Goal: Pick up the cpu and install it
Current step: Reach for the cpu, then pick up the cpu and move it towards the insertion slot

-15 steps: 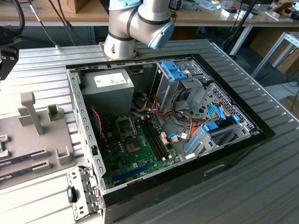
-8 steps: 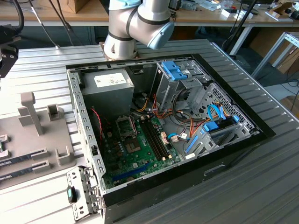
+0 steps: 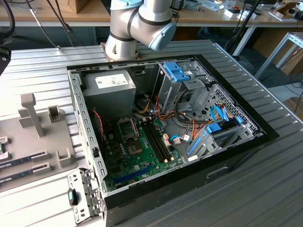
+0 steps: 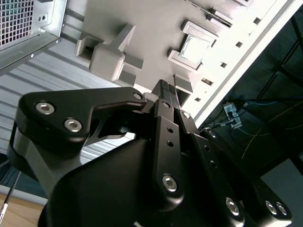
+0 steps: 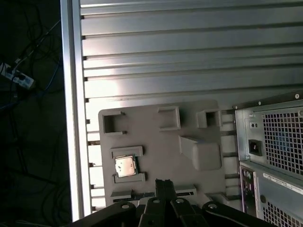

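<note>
In the exterior view, the arm (image 3: 142,23) stands at the worktop's (image 3: 265,189) far edge, beyond the open computer case (image 3: 165,127). A grey tray (image 3: 19,142) lies beside the case.

In the second wrist view, the end effector (image 4: 164,87) hangs over that tray, fingers pressed together and holding nothing. The cpu (image 4: 195,47) lies flat in a raised frame.

Expect it to be light, stiff and fragile (its underside likely damages easily), so grip two opposite rims.

In the first wrist view, the cpu (image 5: 125,166) sits near the tray edge nearest the worktop's edge. The frame leaves you little room.
</note>
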